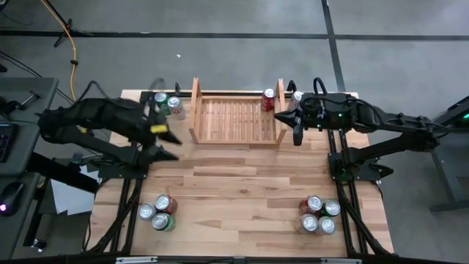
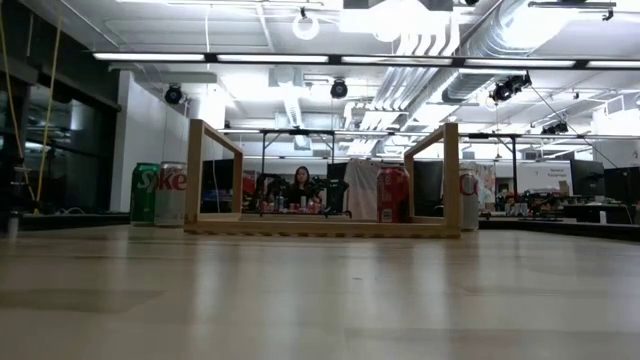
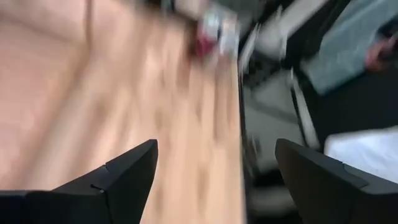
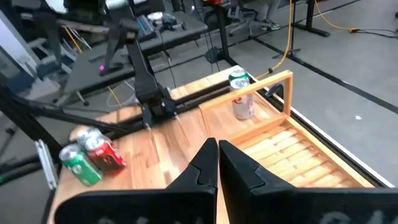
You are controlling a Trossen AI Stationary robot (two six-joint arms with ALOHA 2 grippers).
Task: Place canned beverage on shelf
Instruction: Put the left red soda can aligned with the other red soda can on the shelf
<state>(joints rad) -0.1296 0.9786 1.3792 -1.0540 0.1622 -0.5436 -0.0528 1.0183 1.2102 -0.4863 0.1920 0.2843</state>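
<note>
The left gripper (image 1: 167, 141) is wide and empty — the nearest cans (image 1: 159, 213) stand upright at the table's near edge, toward its base; the shelf (image 1: 236, 117) lies beyond.

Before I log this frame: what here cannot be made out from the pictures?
- Left wrist view: motion blur smears the table and a reddish can cluster; can count unreadable.
- Low view: neither arm shows; the shelf's right board partly hides the silver can outside.
- High view: can labels too small to read; left gripper blurred.
- Right wrist view: right gripper jaws shut, shelf's near end cut off by the edge.
</note>
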